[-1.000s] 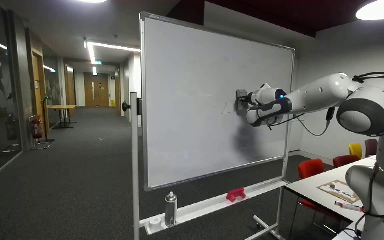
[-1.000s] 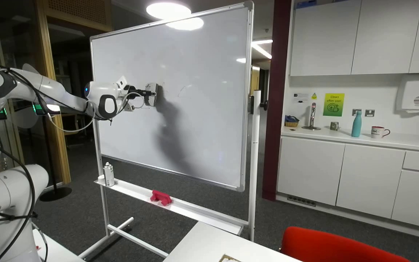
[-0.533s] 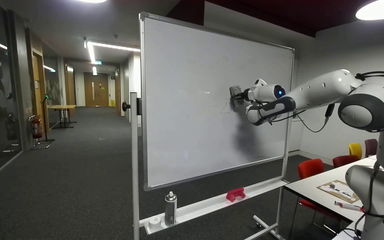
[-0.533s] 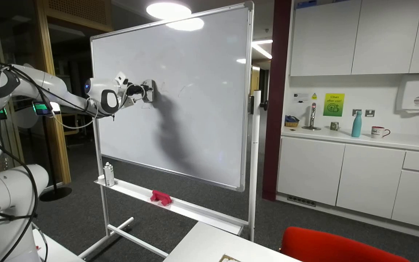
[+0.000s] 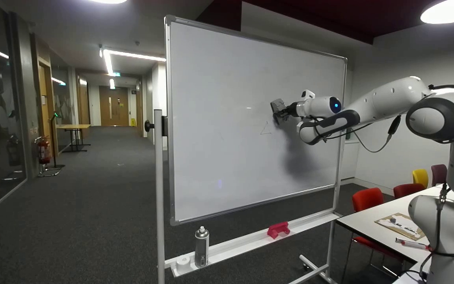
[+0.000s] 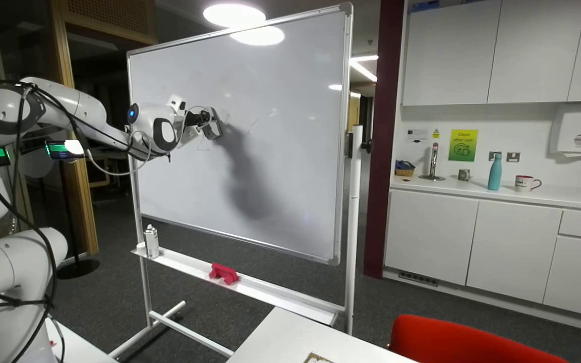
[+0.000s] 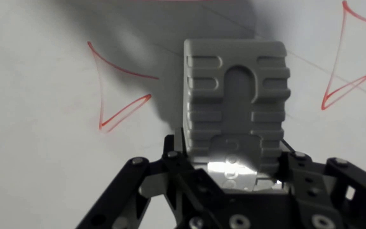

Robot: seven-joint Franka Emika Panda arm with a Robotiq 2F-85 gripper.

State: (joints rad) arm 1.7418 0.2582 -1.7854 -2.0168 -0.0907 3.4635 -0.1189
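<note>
Being clasped by the gripper (image 7: 232, 152), between its black fingers (image 7: 173, 163): a grey eraser (image 7: 235, 108), held up at the whiteboard (image 5: 227, 157).
The fingers are pressed against the eraser's two sides; its near end is set between them, and its longer ribbed part is extended beyond the tips. In both exterior views it is held aslant beside the board, and whether the surface is touched cannot be told. In the wrist view, red strokes (image 7: 119, 67) are seen to both sides of it. Farther out, a red object (image 5: 278, 230) and a can (image 5: 202, 248) are set on the tray (image 5: 239, 248) beneath, and a red chair (image 5: 367, 199) is placed beside a white table (image 5: 359, 219).
</note>
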